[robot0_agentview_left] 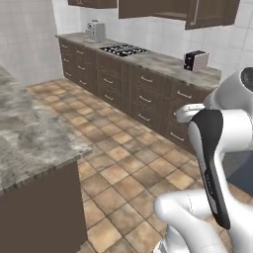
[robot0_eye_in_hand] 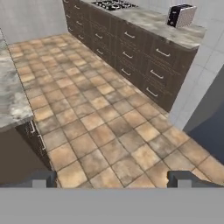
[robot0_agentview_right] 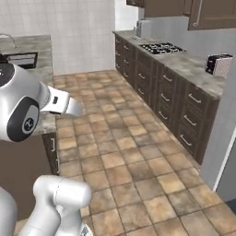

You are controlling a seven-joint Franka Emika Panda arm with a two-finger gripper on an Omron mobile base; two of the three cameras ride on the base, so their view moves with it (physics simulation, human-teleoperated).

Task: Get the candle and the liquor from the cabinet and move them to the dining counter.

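My gripper (robot0_eye_in_hand: 114, 180) is open with nothing between its fingers, and in the hand view it points down at the tiled floor. The dark brown wall cabinet (robot0_agentview_left: 197, 12) hangs above the far worktop, with both doors standing wide open; it also shows at the top right of the right base view (robot0_agentview_right: 212, 14). The dining counter (robot0_agentview_left: 24, 133) with its veined marble top lies close on my left, and its corner appears in the hand view (robot0_eye_in_hand: 11, 96). The candle and the liquor are out of view.
Along the tiled wall runs a marble worktop over brown drawers (robot0_agentview_left: 143, 94), carrying a toaster (robot0_agentview_left: 196, 60), a gas hob (robot0_agentview_left: 122, 49) and a silver appliance (robot0_agentview_left: 95, 31). Brown floor tiles (robot0_agentview_left: 123, 163) lie between it and the island. A tall grey unit (robot0_agentview_right: 226, 138) stands at the right.
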